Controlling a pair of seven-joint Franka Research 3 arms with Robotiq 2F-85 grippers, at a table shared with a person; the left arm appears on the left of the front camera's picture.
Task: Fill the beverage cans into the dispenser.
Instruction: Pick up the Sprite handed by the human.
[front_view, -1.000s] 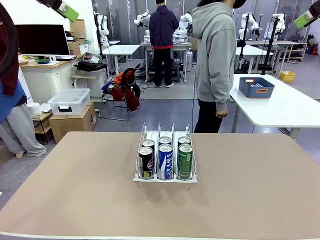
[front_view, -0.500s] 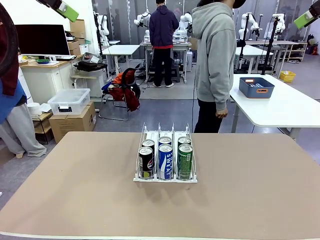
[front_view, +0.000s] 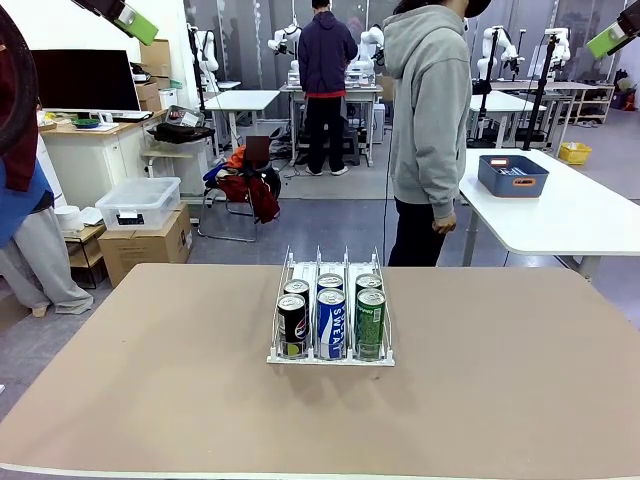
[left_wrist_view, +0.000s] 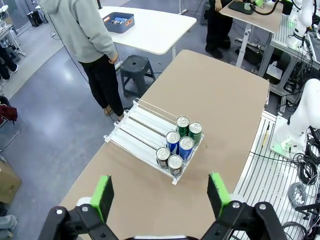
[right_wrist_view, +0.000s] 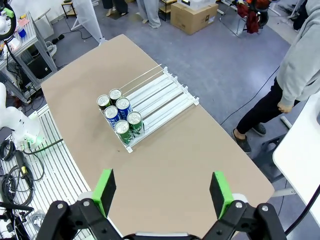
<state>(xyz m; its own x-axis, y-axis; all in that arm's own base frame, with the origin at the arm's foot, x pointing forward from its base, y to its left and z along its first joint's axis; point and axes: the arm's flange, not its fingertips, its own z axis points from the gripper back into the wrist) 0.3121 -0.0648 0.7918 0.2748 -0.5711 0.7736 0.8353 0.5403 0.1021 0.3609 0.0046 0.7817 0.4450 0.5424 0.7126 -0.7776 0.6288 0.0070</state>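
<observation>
The dispenser (front_view: 330, 352) stands in the middle of the brown table, its clear lanes running away from me. Several beverage cans stand upright at its near end, two deep: black (front_view: 292, 325), blue (front_view: 331, 323) and green (front_view: 370, 323). From high above, my left gripper (left_wrist_view: 161, 194) looks down on the dispenser (left_wrist_view: 140, 131) and cans (left_wrist_view: 179, 145); its jaws are open and hold nothing. My right gripper (right_wrist_view: 163, 191) is also high up, open and holding nothing, off to the right of the dispenser (right_wrist_view: 162, 97) and cans (right_wrist_view: 119, 114). Its green fingertip (front_view: 612, 38) shows at the top right, the left one (front_view: 138, 22) at the top left.
A person in a grey hoodie (front_view: 430, 110) stands just beyond the table's far edge, hands down. A white table with a blue bin (front_view: 512, 175) is at the back right. The brown tabletop (front_view: 150, 380) is bare on both sides of the dispenser.
</observation>
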